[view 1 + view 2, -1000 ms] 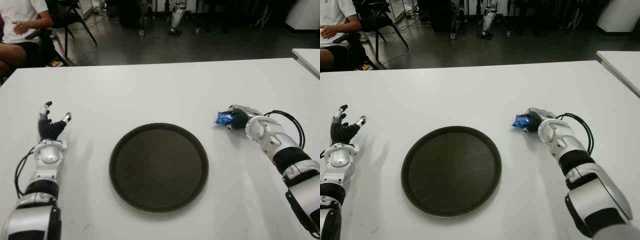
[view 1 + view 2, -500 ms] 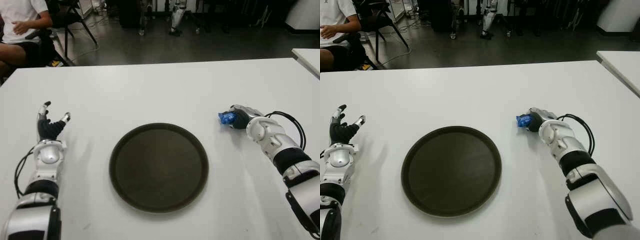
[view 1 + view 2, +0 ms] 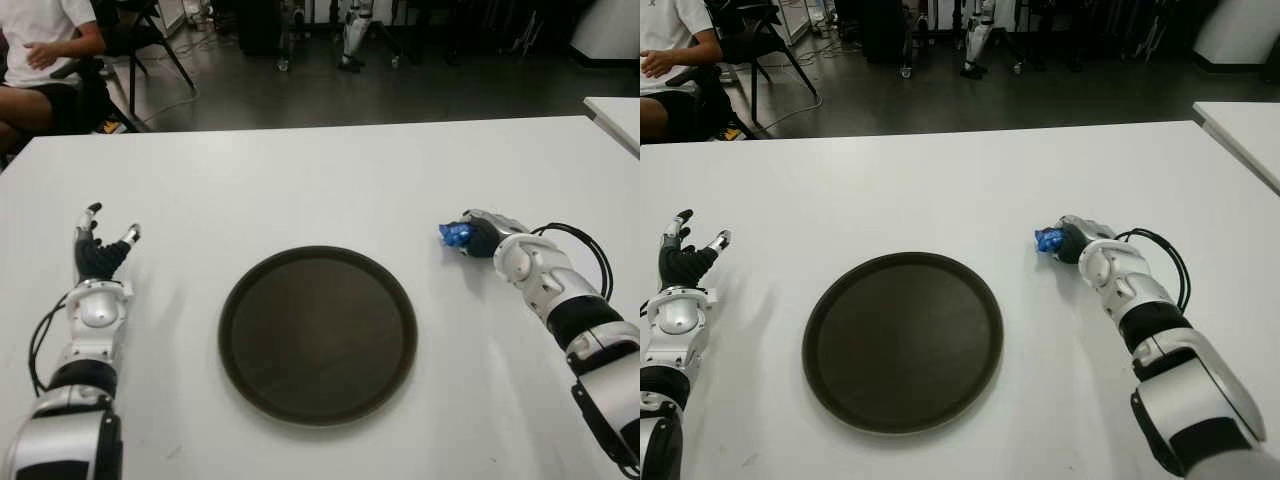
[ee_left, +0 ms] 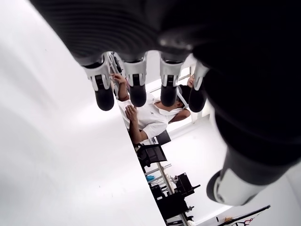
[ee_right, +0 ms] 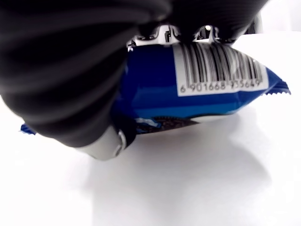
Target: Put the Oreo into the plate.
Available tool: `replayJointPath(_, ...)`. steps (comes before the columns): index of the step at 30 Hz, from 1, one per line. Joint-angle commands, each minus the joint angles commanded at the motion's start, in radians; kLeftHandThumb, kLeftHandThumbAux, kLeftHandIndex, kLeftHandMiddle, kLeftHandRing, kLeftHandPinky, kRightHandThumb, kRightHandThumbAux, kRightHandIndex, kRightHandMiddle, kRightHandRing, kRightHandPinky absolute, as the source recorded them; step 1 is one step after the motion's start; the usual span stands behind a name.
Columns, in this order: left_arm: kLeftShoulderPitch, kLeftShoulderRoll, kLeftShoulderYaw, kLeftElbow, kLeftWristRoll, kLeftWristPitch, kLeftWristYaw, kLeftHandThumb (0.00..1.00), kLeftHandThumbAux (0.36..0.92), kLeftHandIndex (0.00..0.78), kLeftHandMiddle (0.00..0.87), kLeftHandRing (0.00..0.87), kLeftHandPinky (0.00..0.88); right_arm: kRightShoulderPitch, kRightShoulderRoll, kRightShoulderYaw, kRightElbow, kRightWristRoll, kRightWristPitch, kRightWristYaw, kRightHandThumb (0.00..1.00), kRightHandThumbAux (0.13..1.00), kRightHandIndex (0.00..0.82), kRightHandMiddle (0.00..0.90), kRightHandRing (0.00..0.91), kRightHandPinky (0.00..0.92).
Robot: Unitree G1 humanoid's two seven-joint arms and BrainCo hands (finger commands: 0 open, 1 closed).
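Oreo (image 5: 197, 89): blue foil packet, clasped in the right hand (image 3: 478, 236), well right of the plate (image 3: 318, 335). Judged light, crinkly, slippery, crushable; best held mid-pack. Left hand (image 3: 98, 256) was spread, empty.

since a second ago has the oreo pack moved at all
Yes. The Oreo pack, gripped in the right hand, has shifted slightly to the robot's right, away from the plate, which has stayed put.
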Motion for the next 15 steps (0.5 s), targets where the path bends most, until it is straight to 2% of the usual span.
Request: replayJointPath(15, -0.004, 0.005, 0.001, 0.015, 0.003, -0.004, 0.001, 0.000, 0.735, 0.000, 0.000, 0.000, 0.000, 0.015, 0.010, -0.024, -0.008, 0.009, -0.014, -0.099, 0.687, 0.737, 0.413, 0.091, 0.142, 0.178)
